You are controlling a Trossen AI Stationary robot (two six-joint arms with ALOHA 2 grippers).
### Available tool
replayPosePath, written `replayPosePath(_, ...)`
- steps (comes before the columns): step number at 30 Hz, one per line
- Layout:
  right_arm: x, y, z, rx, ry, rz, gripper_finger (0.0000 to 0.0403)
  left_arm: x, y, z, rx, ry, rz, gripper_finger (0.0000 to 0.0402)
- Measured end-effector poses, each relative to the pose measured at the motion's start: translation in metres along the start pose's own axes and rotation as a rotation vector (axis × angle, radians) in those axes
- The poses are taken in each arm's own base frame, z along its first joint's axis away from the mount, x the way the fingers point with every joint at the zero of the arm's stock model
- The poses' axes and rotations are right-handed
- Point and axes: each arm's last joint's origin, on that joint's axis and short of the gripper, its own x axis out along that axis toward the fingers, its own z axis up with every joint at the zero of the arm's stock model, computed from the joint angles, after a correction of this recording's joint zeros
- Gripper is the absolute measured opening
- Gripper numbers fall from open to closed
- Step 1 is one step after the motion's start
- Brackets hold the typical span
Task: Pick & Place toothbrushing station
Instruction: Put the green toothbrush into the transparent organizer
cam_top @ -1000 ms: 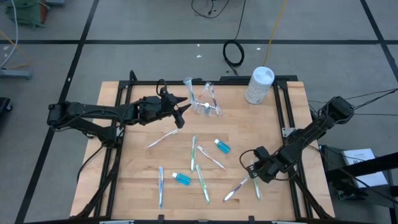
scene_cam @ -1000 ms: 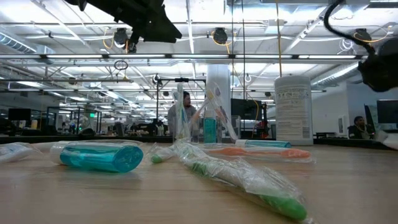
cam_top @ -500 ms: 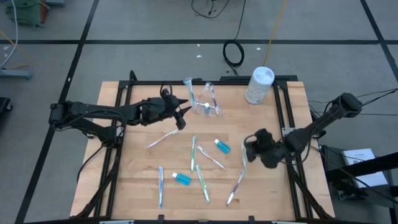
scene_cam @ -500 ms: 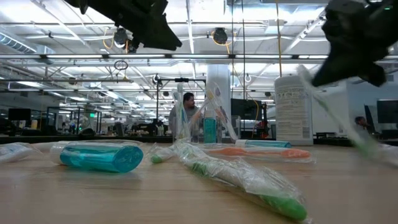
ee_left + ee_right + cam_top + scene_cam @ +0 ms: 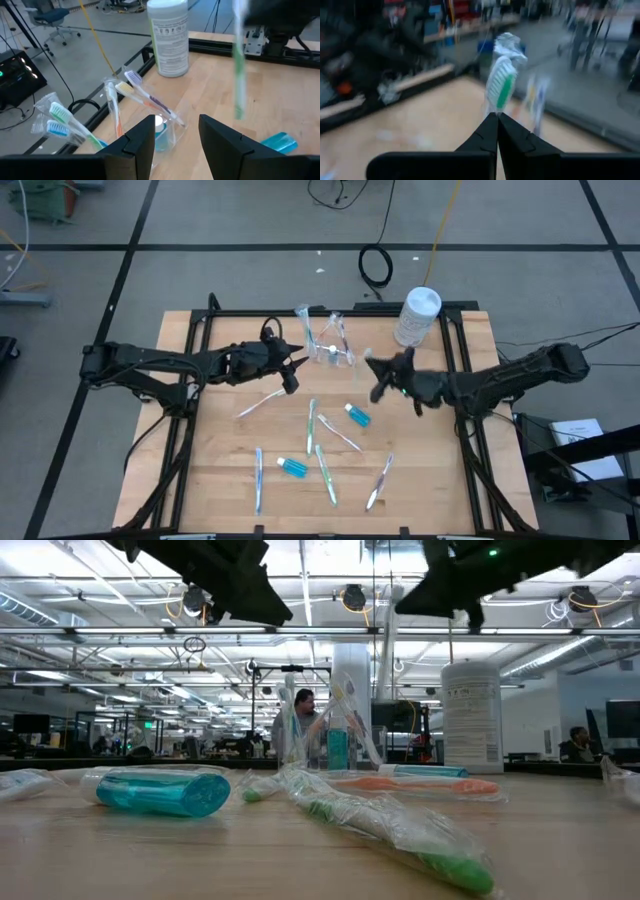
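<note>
Fingers of the right gripper (image 5: 496,122) pinch a green toothbrush (image 5: 501,82) upright, ready for the cup (image 5: 331,352); the left gripper (image 5: 176,135) waits apart beside it.

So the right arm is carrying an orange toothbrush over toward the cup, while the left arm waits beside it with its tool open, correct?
Nearly. The toothbrush in the right tool is green and white, not orange, as the right wrist view shows. The rest holds: it is carried high toward the cup, and the left tool waits open beside the cup.
</note>
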Motion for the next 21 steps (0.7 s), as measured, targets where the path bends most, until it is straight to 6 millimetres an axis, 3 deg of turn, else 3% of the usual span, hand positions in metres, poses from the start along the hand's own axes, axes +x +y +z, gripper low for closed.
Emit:
replayPosePath(5, 0.032, -0.021, 0.016, -0.016, -0.171, -0.029, 0.0000, 0.000, 0.000, 0.000, 0.000, -0.001, 0.000, 0.0159)
replayPosePath(8, 0.050, -0.037, 0.015, -0.001, -0.188, -0.027, 0.0000, 0.000, 0.001, 0.000, 0.003, -0.001, 0.003, 0.0159)
replayPosePath(14, 0.081, -0.061, -0.011, 0.060, -0.061, -0.010, 0.0000, 0.000, 0.001, 0.002, 0.024, -0.020, 0.003, 0.0159)
replayPosePath(21, 0.100, -0.068, -0.048, 0.045, 0.103, -0.045, 0.0000, 0.000, 0.001, 0.003, 0.021, -0.027, 0.003, 0.0159)
